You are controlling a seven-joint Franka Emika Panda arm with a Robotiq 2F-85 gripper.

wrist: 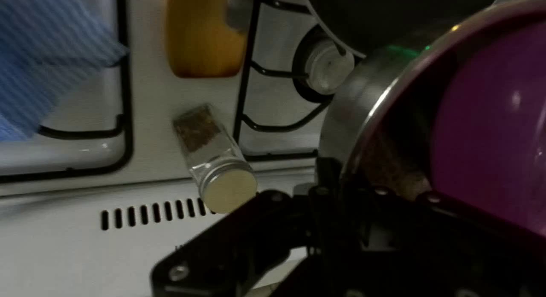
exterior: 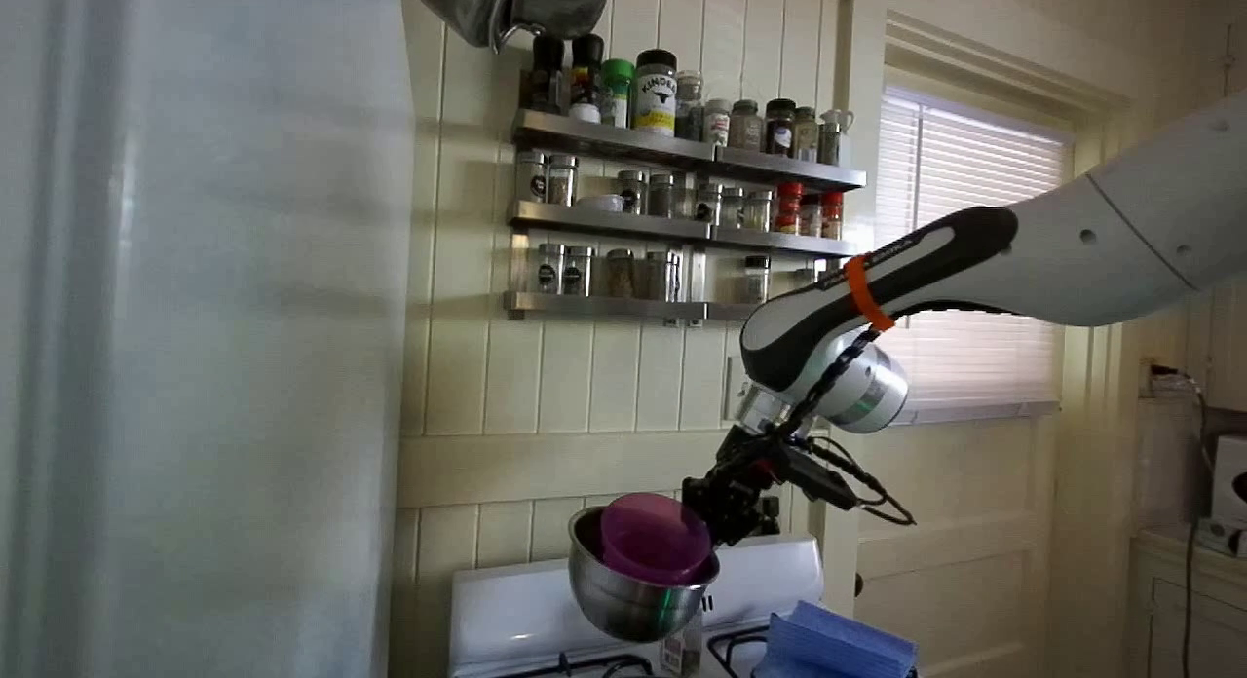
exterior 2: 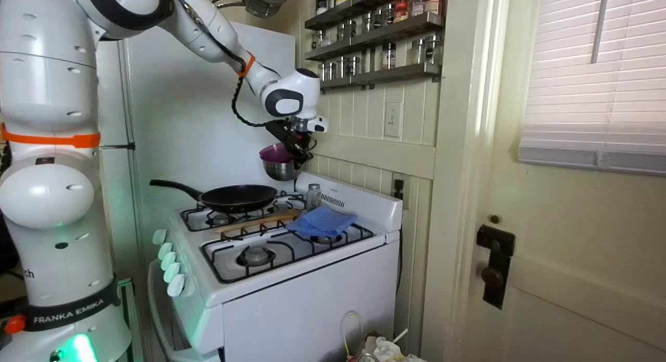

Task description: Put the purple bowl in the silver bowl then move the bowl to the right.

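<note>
With the white gas stove (exterior 2: 312, 292) at the centre of the dial in an exterior view, a tall white panel (exterior 2: 208, 102) fills eleven o'clock and a cream door (exterior 2: 598, 221) takes three. The stove carries black grates (wrist: 123, 24) on top. The robot arm (exterior 2: 47, 102) stands at nine and reaches across above the stove top. A window blind (exterior 2: 577, 102) hangs at two o'clock; metal shelves (exterior 2: 380, 37) packed with spice jars (exterior 2: 388, 56) run along the panelled wall (exterior 2: 364, 149) at one.

Taking the silver bowl (exterior 2: 281, 170) as the centre there instead, a black frying pan (exterior 2: 239, 198) sits on the farther grate at eight o'clock, its handle pointing to nine; in the wrist view it shows past the bowl's edge at eleven. The silver bowl hangs in the air above the stove. The gripper (wrist: 341, 179), at the bowl's two o'clock in both exterior views, is clamped nearly together on the silver rim; whether it touches the purple bowl (exterior: 655, 540) cannot be told. The purple bowl sits inside the silver one, part of its rim standing above the steel. A folded blue cloth (exterior 2: 322, 221) lies over the nearer grate at five o'clock, and a wooden tool (exterior 2: 260, 221) lies at seven, along the strip between the grates. A small glass jar (exterior 2: 314, 198) stands upright at four, near the stove's raised back, with brown contents visible through its side.
</note>
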